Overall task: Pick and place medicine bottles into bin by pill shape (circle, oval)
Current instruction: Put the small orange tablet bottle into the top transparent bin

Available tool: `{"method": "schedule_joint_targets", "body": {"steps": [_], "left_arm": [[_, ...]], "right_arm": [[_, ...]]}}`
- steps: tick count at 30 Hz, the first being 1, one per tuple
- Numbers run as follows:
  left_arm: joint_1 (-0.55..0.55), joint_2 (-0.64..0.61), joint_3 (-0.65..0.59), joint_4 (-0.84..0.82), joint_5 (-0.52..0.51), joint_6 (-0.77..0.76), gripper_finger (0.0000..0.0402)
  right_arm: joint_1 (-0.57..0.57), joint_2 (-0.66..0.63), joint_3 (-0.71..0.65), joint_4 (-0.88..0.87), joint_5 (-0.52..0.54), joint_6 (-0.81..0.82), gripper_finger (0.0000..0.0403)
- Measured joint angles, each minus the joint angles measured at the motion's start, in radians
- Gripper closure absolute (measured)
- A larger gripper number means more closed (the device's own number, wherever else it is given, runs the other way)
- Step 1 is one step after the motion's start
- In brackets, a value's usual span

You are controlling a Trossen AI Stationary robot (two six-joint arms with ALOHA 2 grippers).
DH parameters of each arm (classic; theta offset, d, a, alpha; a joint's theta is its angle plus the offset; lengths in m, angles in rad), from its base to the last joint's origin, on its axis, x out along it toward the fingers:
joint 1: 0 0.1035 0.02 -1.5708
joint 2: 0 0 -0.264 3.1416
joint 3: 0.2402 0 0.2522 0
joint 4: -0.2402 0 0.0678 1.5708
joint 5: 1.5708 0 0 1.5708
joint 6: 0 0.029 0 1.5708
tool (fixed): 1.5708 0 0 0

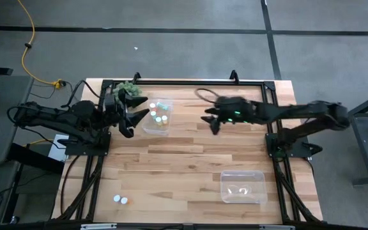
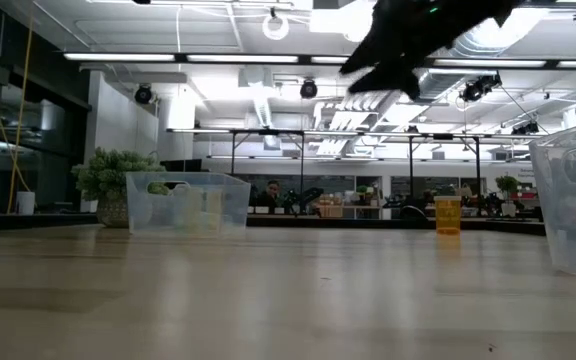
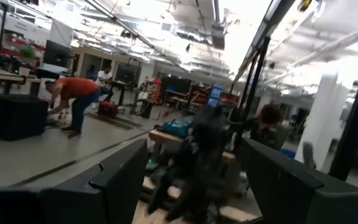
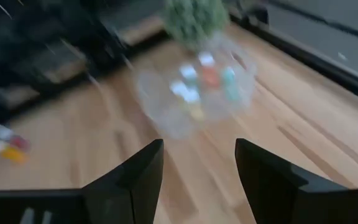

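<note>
Right tool (image 1: pixel 209 122) apparently empty, fingers apart, near bottle-filled bin (image 1: pixel 158 116).

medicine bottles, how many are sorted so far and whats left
Done: several medicine bottles lie in the far clear bin by the plant. In hand: nothing; the right gripper hangs open and empty beside that bin, the left gripper open at its other side. Left: two bottles near the front left edge, and an orange one toward the far side under the right arm. The near bin looks bottle-free.

Bottles (image 1: pixel 160 115) white, teal, orange; clear bin (image 1: pixel 158 128); green plant (image 1: pixel 128 89); light wood table (image 1: pixel 184 163).
</note>
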Motion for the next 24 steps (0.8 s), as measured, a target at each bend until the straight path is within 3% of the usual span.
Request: {"method": "schedule_joint_targets", "body": {"steps": [8, 15, 24], "left_arm": [[0.011, 0.056, -0.008, -0.014, 0.014, 0.026, 0.0149], [0.051, 0.141, -0.022, -0.010, 0.107, -0.116, 0.0149], [0.042, 0.175, -0.022, -0.012, 0.123, -0.124, 0.0149]], "right_arm": [[0.056, -0.231, -0.176, 0.242, 0.007, -0.127, 0.0210], [0.064, -0.260, -0.176, 0.266, 0.007, -0.121, 0.0210], [0.064, -0.258, -0.176, 0.270, 0.006, -0.121, 0.0210]]}}
